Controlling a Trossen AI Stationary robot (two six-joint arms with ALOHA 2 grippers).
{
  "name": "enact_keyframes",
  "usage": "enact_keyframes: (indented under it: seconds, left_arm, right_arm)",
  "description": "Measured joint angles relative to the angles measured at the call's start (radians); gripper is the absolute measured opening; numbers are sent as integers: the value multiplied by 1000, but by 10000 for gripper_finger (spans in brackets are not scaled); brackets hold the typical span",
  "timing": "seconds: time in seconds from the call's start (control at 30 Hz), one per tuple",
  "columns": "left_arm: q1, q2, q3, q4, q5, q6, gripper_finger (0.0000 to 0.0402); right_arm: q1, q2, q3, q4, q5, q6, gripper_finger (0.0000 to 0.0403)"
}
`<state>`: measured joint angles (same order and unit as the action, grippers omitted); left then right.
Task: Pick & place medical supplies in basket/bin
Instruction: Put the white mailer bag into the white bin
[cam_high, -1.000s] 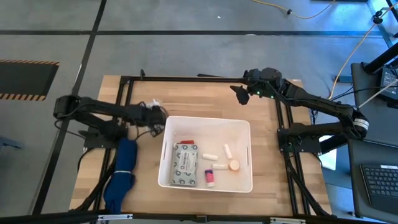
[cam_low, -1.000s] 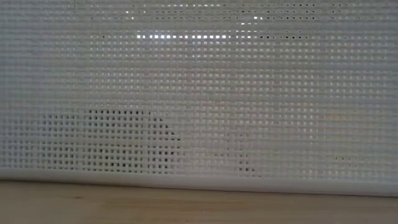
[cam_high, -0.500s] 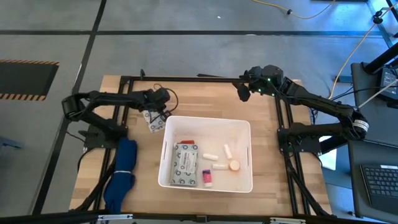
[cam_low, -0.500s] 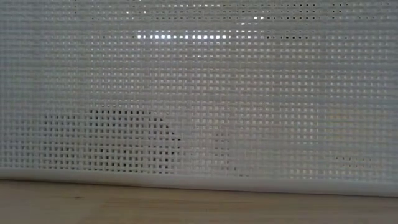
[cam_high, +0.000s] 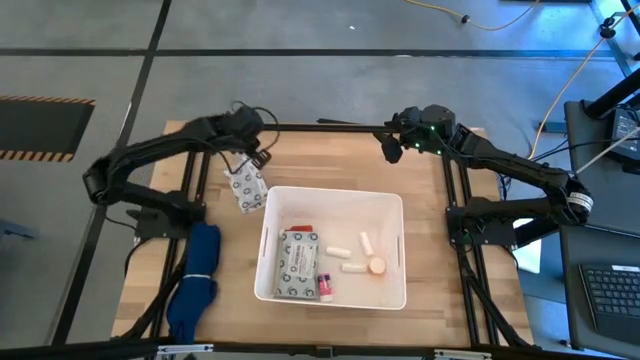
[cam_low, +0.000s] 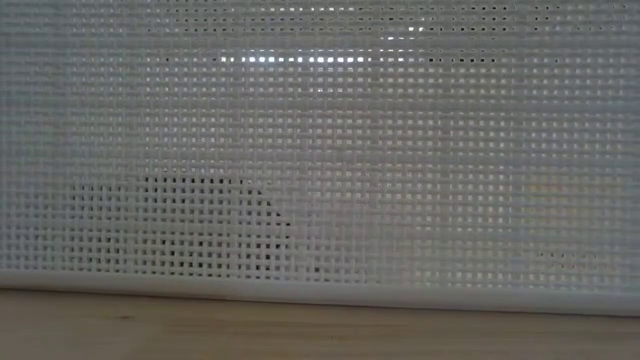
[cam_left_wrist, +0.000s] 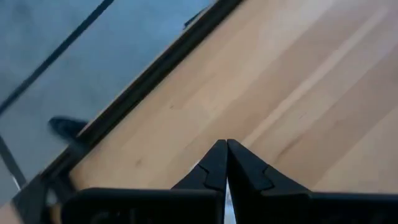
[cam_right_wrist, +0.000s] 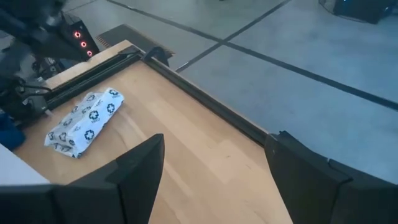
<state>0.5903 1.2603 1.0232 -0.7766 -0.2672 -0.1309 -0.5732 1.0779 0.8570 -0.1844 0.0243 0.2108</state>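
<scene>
High view: patterned packet (cam_high: 247, 188) lies on the table below empty left gripper (cam_high: 243, 160), fingers pressed together, just off bin's (cam_high: 400, 250) 10 o'clock corner, over bare wood. Bin sits mid-table (cam_high: 330, 155); inside: a second packet (cam_high: 298, 263) at 9 o'clock, white tubes (cam_high: 339, 250), orange-capped vial (cam_high: 376, 266), pink-capped vial (cam_high: 324, 285). Right gripper (cam_high: 393, 147) waits at bin's 1 o'clock near table's far edge, fingers spread, holding nothing. Blue cloth (cam_high: 196, 275) lies at bin's 8 o'clock.
</scene>
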Motion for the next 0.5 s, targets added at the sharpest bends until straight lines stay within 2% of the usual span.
enact_keyframes:
  seconds: [0.13, 0.27, 0.4, 0.5]
  left_arm:
    - [6, -60, 88, -183, 82, -61, 31]
    - [24, -108, 123, -346, 191, -254, 82]
    - [32, -137, 89, -453, 245, -415, 134]
    - [17, -137, 29, -455, 271, -446, 167]
  right_arm:
    - [0, 0, 0, 0, 0, 29, 280]
    - [0, 0, 0, 0, 0, 57, 280]
    - [0, 0, 0, 0, 0, 75, 280]
    - [0, 0, 0, 0, 0, 74, 280]
